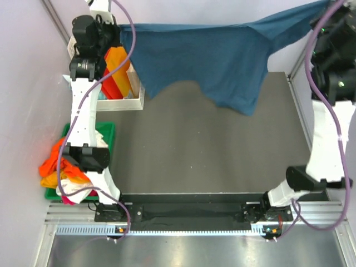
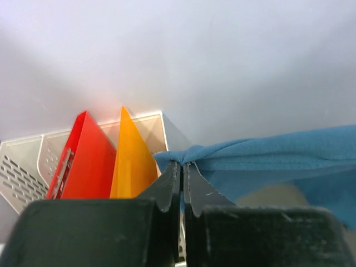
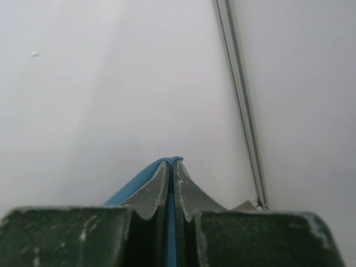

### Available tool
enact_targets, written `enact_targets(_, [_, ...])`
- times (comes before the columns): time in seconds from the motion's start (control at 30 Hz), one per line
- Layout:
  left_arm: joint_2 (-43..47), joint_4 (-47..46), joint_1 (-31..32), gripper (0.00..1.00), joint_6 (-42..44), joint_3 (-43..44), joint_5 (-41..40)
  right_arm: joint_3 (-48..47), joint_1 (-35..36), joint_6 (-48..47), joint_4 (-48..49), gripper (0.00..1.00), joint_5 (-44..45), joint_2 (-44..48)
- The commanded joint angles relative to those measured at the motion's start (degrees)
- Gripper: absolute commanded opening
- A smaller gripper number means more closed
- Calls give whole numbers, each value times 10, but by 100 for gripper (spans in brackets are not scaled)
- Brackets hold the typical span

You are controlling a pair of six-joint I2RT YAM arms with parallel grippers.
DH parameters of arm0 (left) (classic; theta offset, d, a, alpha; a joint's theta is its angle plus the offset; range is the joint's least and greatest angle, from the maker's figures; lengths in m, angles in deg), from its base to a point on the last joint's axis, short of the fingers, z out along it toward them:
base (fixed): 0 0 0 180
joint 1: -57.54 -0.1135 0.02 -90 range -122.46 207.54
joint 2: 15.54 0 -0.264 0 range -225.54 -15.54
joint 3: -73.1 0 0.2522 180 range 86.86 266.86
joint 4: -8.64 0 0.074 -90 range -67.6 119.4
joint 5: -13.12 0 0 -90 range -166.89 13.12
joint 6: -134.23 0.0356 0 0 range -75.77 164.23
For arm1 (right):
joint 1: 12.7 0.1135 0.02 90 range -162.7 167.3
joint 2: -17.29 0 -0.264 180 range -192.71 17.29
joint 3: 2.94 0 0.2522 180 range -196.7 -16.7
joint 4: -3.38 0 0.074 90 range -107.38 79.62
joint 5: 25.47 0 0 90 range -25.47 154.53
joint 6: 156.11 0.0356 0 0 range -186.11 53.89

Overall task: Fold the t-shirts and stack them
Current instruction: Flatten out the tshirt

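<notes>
A dark teal-blue t-shirt point(image 1: 222, 55) hangs spread in the air across the far side of the table, its lower edge drooping toward the mat. My left gripper point(image 1: 118, 28) is shut on its left corner; in the left wrist view the cloth point(image 2: 278, 158) bunches at the gripper point(image 2: 182, 165). My right gripper point(image 1: 327, 6) is shut on the right corner, and a thin blue fold point(image 3: 136, 183) shows between its tips point(image 3: 171, 162). More t-shirts, orange, yellow and white point(image 1: 58, 167), lie heaped in a green bin point(image 1: 108, 130) at the left.
A white rack point(image 1: 130, 103) at the back left holds a red board point(image 2: 83, 161) and an orange board point(image 2: 130, 161), just below my left gripper. A metal rail point(image 1: 297, 105) borders the dark mat point(image 1: 206, 156) on the right. Walls stand close behind.
</notes>
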Motion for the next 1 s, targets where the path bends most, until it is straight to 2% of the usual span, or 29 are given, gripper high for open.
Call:
enact_targets(0.0, [69,-89,-2,0,-20,-131,-22,131,-6,-10,30,0,5,79])
enact_targets(0.03, [77,-93,1,0,-19,-160,-17,175,-6,-8,38,0,11,97])
enact_targets(0.07, [87,-98,2,0,-19,-232,-13,228,-6,-7,72,0,20,141])
enact_targets(0.1, [109,-106,9,0,-19,-266,-14,339,-6,-7,93,0,20,165])
enact_targets(0.17, [134,-119,14,0,0,-383,-13,433,-7,-2,129,0,29,224])
enact_targets(0.2, [162,-129,19,0,15,-424,-15,509,-6,1,132,0,33,241])
enact_targets(0.27, [189,-133,22,0,28,-518,-16,574,-6,12,125,0,45,288])
enact_targets(0.3, [216,-131,22,0,33,-543,-18,635,-6,16,125,0,46,305])
enact_targets(0.4, [271,-116,21,0,52,-616,-18,723,-7,27,96,0,48,375])
enact_targets(0.53, [341,-28,21,0,97,-654,-2,782,-1,78,-8,0,38,456])
enact_targets(0.67, [406,47,21,0,114,-664,12,811,8,112,-73,0,38,561])
enact_targets(0.83, [512,102,19,0,70,-660,17,753,8,99,-120,0,76,625])
enact_targets(0.97, [570,152,19,0,37,-596,22,650,8,56,-130,0,105,624])
